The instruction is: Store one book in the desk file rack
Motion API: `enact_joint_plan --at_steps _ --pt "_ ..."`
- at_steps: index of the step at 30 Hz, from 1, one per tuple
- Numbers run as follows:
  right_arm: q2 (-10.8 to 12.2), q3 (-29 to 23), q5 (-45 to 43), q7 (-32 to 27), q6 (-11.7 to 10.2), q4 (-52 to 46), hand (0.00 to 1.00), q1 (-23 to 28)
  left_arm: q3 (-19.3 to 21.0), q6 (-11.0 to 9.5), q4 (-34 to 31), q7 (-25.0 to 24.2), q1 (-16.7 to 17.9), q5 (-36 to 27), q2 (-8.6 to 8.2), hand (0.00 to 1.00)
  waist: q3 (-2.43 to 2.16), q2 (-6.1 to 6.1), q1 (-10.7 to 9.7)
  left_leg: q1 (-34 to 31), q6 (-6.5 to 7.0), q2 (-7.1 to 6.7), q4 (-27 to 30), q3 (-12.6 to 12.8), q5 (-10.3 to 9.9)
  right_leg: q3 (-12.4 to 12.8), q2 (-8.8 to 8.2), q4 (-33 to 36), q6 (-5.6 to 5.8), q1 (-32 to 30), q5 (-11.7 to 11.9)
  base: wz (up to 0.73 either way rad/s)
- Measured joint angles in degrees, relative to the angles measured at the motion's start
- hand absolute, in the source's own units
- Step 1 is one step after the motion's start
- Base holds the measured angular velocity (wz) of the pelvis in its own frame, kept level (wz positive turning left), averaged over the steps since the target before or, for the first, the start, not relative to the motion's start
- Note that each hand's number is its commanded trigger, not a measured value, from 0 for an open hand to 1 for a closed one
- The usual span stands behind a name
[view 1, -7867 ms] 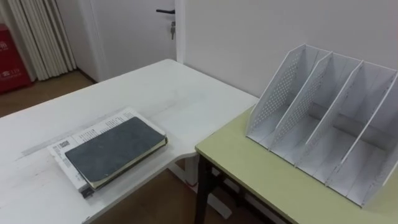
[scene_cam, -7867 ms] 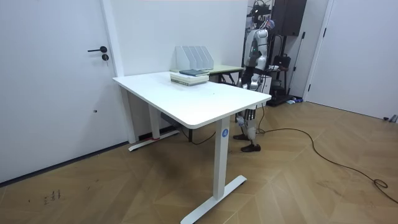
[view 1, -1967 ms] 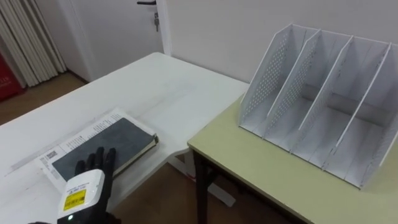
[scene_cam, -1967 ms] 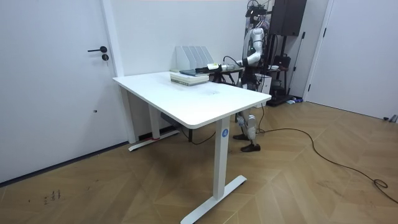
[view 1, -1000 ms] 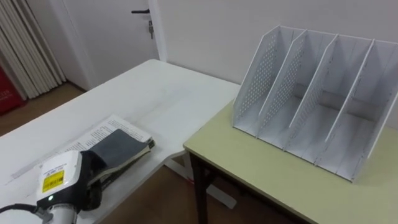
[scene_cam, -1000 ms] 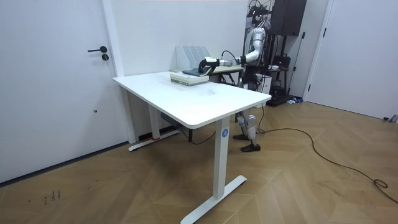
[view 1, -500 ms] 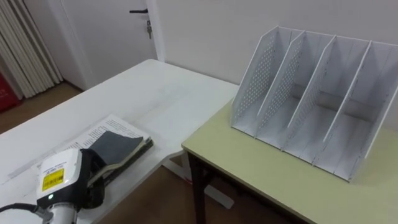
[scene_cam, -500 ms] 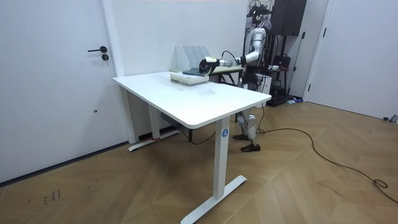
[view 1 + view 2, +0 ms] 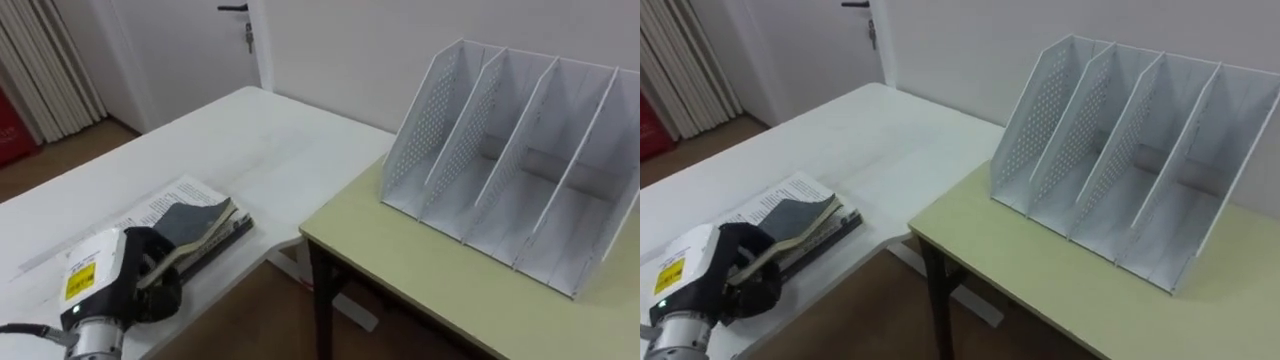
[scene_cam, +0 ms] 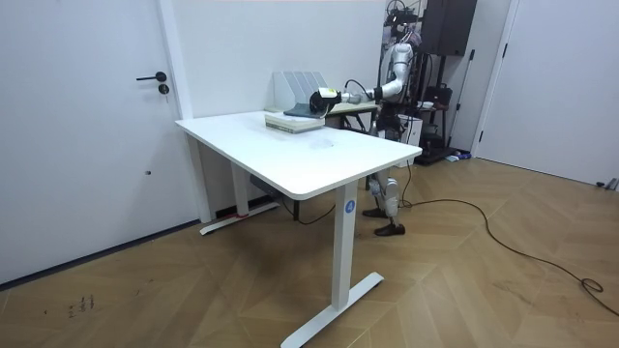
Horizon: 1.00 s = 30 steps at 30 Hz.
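One dark book (image 9: 195, 217), likely flexible and weighty, was gripped at its near edge, best across its full thickness, by the curled left hand (image 9: 155, 285).

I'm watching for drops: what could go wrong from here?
The left hand grips the dark book by one edge only; it could slip or fan open when lifted. The printed booklet beneath lies by the white table's edge and might be dragged off. The file rack stands beyond a gap between tables, where a drop hits floor.
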Motion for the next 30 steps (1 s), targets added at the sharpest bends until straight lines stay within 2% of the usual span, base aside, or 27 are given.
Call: enact_joint_plan --at_steps 4,7,8,10,13,16,18,20,24,26,30 --pt "-0.19 0.12 2.01 0.77 -3.39 -6.15 0.00 -0.56 -0.04 -1.77 -3.03 -1.68 0.25 -6.65 0.00 1.00 -0.34 -0.16 1.27 -0.37 0.00 0.12 0.13 -0.46 0.00 -0.71 0.18 -0.23 -0.02 -0.09 0.03 0.09" --pt "-0.15 0.19 0.33 2.09 -4.58 -13.86 0.00 0.76 0.26 -3.96 -3.83 -3.22 0.35 -13.33 0.00 1.00 -0.31 -0.17 1.48 -0.32 0.00 0.13 0.13 -0.59 0.00 -1.73 0.01 -0.18 -0.01 0.11 0.03 0.12" --pt "-0.17 0.69 -0.61 2.41 -5.79 -15.97 0.00 1.03 0.26 -4.79 -3.83 -3.51 0.42 -15.87 0.00 1.00 -0.31 -0.18 1.67 -0.28 0.00 0.15 0.13 -0.45 0.00 -1.95 0.01 -0.17 0.00 0.22 0.03 0.08" --pt "-0.17 1.80 -1.27 2.74 -6.76 -18.01 0.00 1.10 0.22 -6.23 -3.88 -3.75 0.42 -18.07 0.00 1.00 -0.29 -0.23 2.41 -0.31 0.00 0.15 0.11 -0.39 0.00 -2.09 0.00 -0.27 0.01 0.20 0.04 0.00" --pt "-0.22 3.28 -2.42 3.62 -6.92 -21.83 0.00 1.83 0.23 -8.09 -3.88 -4.67 0.46 -19.59 -0.04 1.00 -0.30 -0.21 3.02 -0.47 0.00 0.09 0.08 -0.39 0.00 -2.24 -0.05 -0.88 0.12 0.46 0.11 0.04" --pt "-0.23 4.05 -5.17 6.25 -7.45 -26.95 0.00 2.85 0.28 -9.09 -3.94 -5.83 0.92 -20.17 -0.18 1.00 -0.33 -0.24 3.14 -0.46 0.00 0.12 0.07 -0.33 0.00 -2.15 -0.07 -0.86 0.13 0.46 0.11 -0.01" --pt "-0.37 4.96 -4.97 8.09 -7.69 -30.24 0.00 3.74 0.32 -9.41 -5.47 -7.15 1.90 -22.95 -0.30 1.00 -0.38 -0.40 3.47 -0.43 0.00 0.20 0.09 0.07 0.00 -1.78 -0.10 -0.82 0.12 0.28 0.11 -0.10" --pt "-0.65 6.29 -4.89 10.92 -8.01 -34.30 0.00 4.31 0.21 -10.97 -5.99 -9.44 2.15 -28.27 -1.04 1.00 -0.42 -0.63 4.27 -0.24 0.00 0.41 0.10 -0.17 0.00 -1.43 -0.10 -0.89 0.07 0.30 0.14 -0.11" --pt "-0.94 6.32 -3.52 14.63 -9.76 -39.91 0.00 4.72 -0.55 -11.15 -6.04 -14.30 2.93 -36.03 -1.31 1.00 -0.18 -0.98 4.25 0.38 -0.01 0.53 0.09 -1.82 0.00 -1.94 -0.16 -0.94 0.06 1.10 0.17 0.03" --pt "-1.59 6.30 -2.21 17.26 -10.35 -43.39 0.00 4.76 -1.28 -11.38 -6.58 -17.15 3.13 -41.36 -1.28 1.00 -0.02 -1.22 4.46 0.39 -0.01 0.36 0.09 -1.84 -0.01 -2.11 -0.17 -0.95 0.06 1.11 0.17 0.00" --pt "-1.47 6.13 1.04 21.25 -10.75 -46.39 0.00 4.77 -1.30 -12.39 -6.86 -20.45 3.37 -48.25 -1.27 1.00 0.05 -1.13 4.56 0.51 -0.01 0.53 0.09 -1.83 -0.01 -1.91 -0.21 -0.98 0.06 1.26 0.17 0.00"
